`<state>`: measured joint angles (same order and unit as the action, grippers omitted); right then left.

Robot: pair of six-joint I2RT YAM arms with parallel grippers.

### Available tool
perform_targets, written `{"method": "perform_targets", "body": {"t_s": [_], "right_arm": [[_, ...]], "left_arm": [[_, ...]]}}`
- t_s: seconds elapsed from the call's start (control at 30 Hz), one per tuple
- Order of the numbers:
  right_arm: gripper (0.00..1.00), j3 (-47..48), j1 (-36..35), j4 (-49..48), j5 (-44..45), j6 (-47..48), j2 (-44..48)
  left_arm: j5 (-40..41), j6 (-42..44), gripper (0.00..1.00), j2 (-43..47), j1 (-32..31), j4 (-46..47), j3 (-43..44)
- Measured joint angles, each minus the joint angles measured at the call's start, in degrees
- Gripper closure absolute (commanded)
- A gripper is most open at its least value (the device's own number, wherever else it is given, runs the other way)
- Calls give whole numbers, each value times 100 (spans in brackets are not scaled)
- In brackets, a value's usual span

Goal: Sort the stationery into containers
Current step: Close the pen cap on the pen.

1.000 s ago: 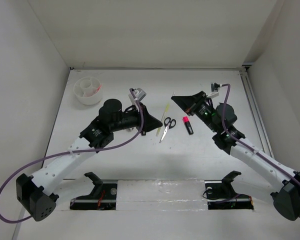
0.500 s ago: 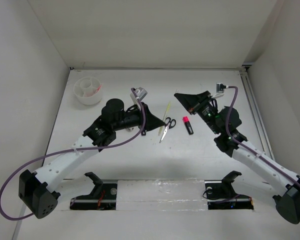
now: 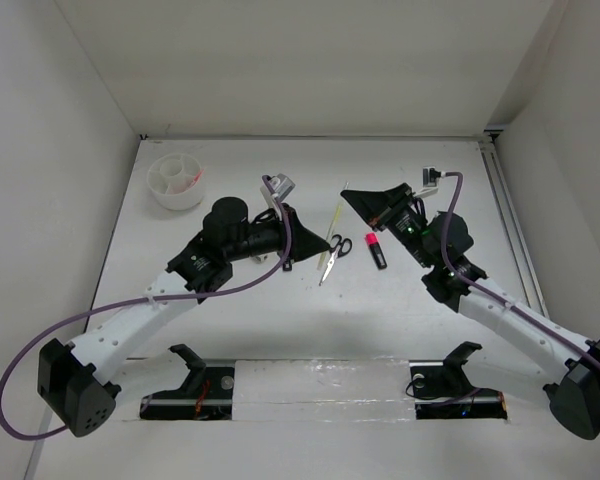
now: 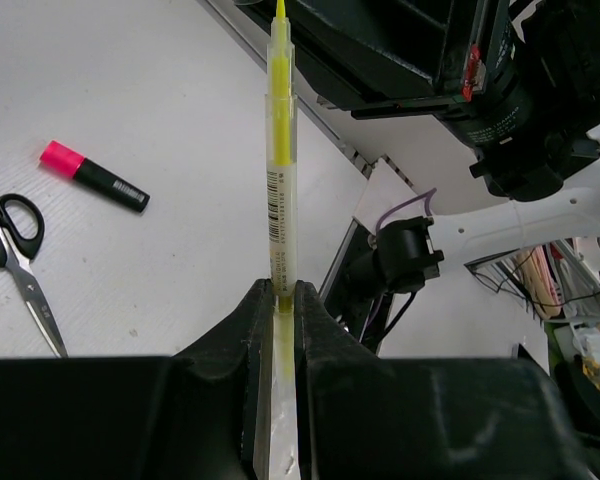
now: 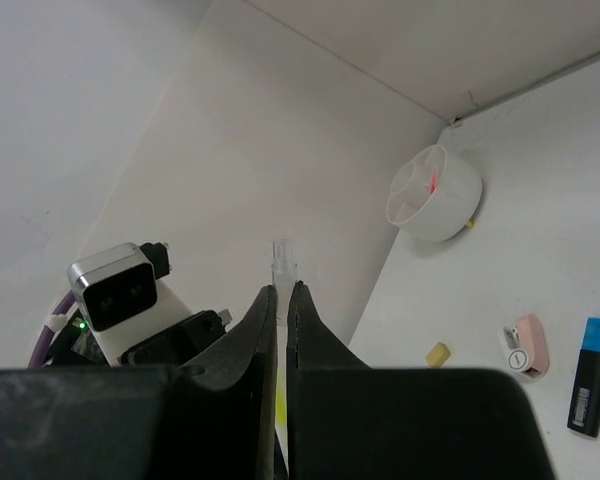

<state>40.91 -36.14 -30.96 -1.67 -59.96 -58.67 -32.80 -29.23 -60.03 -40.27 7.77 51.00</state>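
My left gripper (image 3: 321,247) (image 4: 279,290) is shut on the thin pale-yellow stick (image 3: 332,228) (image 4: 280,150), which points up and away toward my right gripper (image 3: 343,195). In the right wrist view my right gripper (image 5: 282,288) is shut on the stick's clear end (image 5: 282,262). The black-handled scissors (image 3: 335,248) (image 4: 15,260) and the pink-cap marker (image 3: 376,250) (image 4: 93,177) lie on the table below. The round white cup (image 3: 160,190) (image 5: 450,205) stands at the far left with something pink inside. The right wrist view shows the tan eraser (image 5: 438,353), the white-pink piece (image 5: 525,345) and the blue-cap marker (image 5: 592,375).
White walls close in the table at the back and both sides. A rail (image 3: 500,200) runs along the right edge. Two black stands (image 3: 195,365) (image 3: 450,365) sit at the near edge.
My right gripper drew back a little to the right, then came back left onto the stick's far end. My left arm shifted slightly, still holding the stick.
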Motion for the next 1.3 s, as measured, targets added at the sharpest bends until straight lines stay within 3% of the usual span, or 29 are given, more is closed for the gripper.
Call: {"method": "perform_targets", "body": {"t_s": [1.3], "right_arm": [[100, -26, -7, -42, 214, 127, -7]], "left_arm": [[9, -2, 100, -107, 0, 31, -188]]}}
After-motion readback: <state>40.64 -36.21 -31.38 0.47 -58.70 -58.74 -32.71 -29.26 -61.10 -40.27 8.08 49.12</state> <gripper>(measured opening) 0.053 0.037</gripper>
